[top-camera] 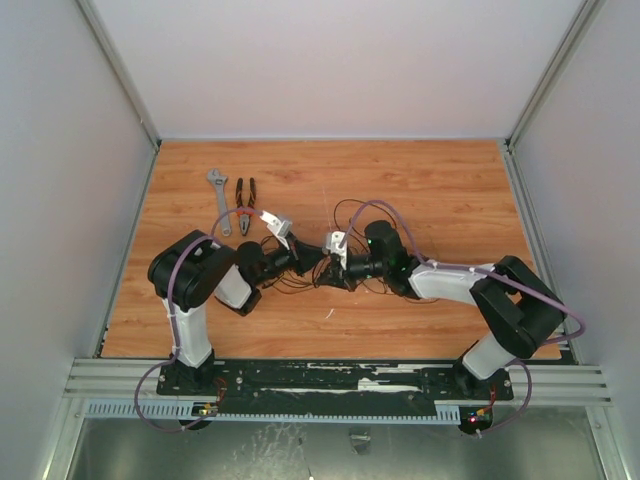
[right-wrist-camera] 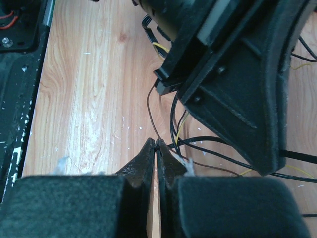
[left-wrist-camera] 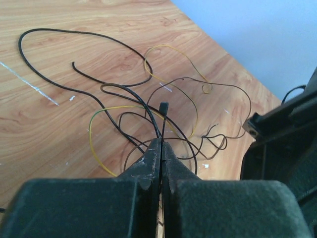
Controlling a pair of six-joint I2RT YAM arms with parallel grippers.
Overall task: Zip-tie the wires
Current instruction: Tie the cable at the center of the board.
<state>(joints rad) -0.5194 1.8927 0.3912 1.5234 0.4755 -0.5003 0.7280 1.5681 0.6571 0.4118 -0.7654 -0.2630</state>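
- Basically, step in hand = getting the zip tie (left-wrist-camera: 162, 124) round the wires (left-wrist-camera: 124, 89); judging by the layout, no loop is made yet.
- left end effector (left-wrist-camera: 161, 145): fingers pressed fully together w/ the zip tie pinched btwn them. The strip sticks out straight past the tips, tilted up, its free end in the air above the tangle.
- right end effector (right-wrist-camera: 155, 144): also fully closed. A thin brown strand runs right into its tips, so prob. nipped there, though it's too fine to be sure.
- The two meet nose to nose over the middle of the table (left-wrist-camera: 49, 129); the left one's body fills the right wrist view.
- Wires lie loose on the wood in open loops, black + olive-yellow, under and just ahead of the strip; not gathered.
- Next move calls for bunching the strands, esp. the wide outer loops, then passing the strip's free end under and round the bundle w/o letting go.
- pliers (top-camera: 245, 195) + wrench (top-camera: 216, 182) lie side by side at the back left.
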